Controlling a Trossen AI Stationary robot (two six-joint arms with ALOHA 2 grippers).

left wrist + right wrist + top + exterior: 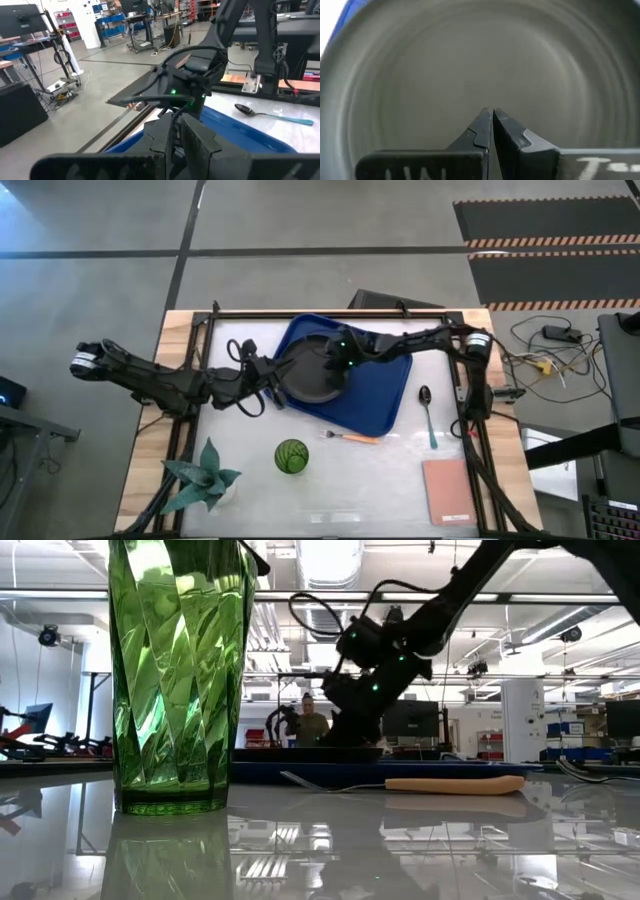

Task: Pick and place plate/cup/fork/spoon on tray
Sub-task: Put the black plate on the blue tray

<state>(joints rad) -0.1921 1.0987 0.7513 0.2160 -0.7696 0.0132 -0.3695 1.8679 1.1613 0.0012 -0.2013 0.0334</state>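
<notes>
The tray point(392, 395) is the landmark here; it lies flat at the far middle of the table point(250, 490). It is broad, stiff plastic with a low rim and needs no handling.

The plate point(310, 375) lies on the left half of the tray, its left edge reaching over the tray's left rim. It looks rigid, rather heavy and smooth, maybe breakable, so I judge the raised rim is the only good place to pinch it. The left gripper point(277, 373) is high above that left edge, fingers nearly together, holding nothing. The right gripper point(492, 117) hangs just above the middle of the plate, its fingers pressed shut on nothing.

The cup point(291, 456) stands in front of the tray, well apart. It is light, hard and slippery; a grip across its wall or over the lip seems best. The spoon point(427, 415) lies just right of the tray, and the fork point(352, 436) just in front of it. Both are thin and flat, so the handle is the place to hold.

A spiky plant point(203, 477) stands left of the cup, and a pink pad point(450, 492) lies beyond the tray's right front corner; neither blocks the way.
</notes>
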